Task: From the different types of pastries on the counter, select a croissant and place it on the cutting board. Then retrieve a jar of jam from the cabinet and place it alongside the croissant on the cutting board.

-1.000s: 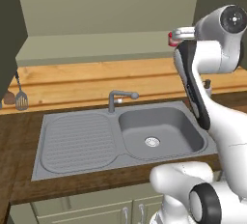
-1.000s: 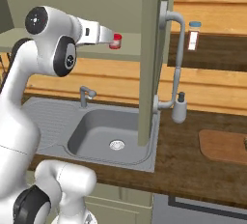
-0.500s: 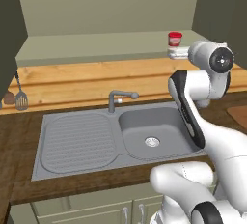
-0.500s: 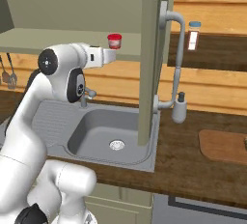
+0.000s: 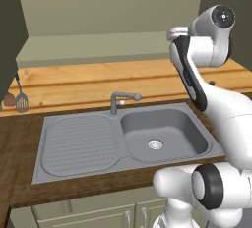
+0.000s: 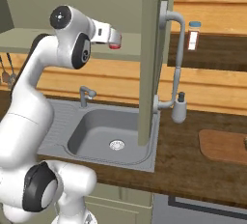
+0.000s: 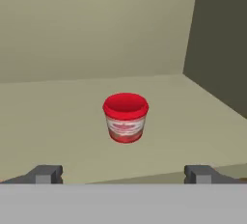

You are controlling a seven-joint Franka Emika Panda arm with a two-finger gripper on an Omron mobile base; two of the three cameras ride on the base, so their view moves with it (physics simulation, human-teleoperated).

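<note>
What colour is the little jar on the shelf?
The jar of jam is red with a whitish band, clearest in the hand view.

A grey metal sink (image 5: 162,136) is set into the dark wood. It has a deep bowl with a round drain (image 5: 155,144) at the bottom. Beside the bowl lies a flat ribbed draining part (image 5: 78,143). A small grey tap (image 5: 119,100) stands behind the sink. A dark slotted spatula (image 5: 21,99) hangs on the wall at the far side. A clear shaker with a blue cap (image 6: 193,35) stands up high. A grey soap pump bottle (image 6: 179,108) stands just beside the sink's edge.
</note>
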